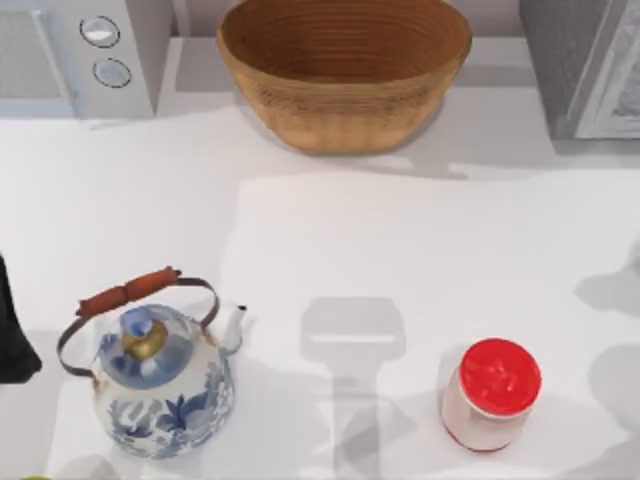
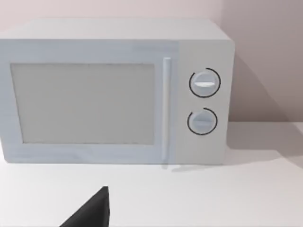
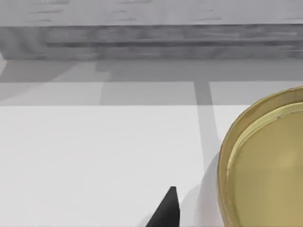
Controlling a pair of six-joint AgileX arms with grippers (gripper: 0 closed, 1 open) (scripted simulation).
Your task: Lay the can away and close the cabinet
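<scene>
Kettle (image 1: pixel 160 385) and red-lidded can (image 1: pixel 491 393) stand at the front of the table (image 1: pixel 350 240).
The red-lidded can is front right, cabinet (image 1: pixel 590 65) back right. Neither gripper's opening can be told. The right arm should grip the gold-topped can beside it.

No writing, numbers or brand marks can be read anywhere. The microwave (image 2: pixel 113 92) has two plain dials with no figures around them, the red-lidded can (image 1: pixel 490 393) bears no legible label, and the kettle (image 1: pixel 160 380) carries only blue flower patterns.
</scene>
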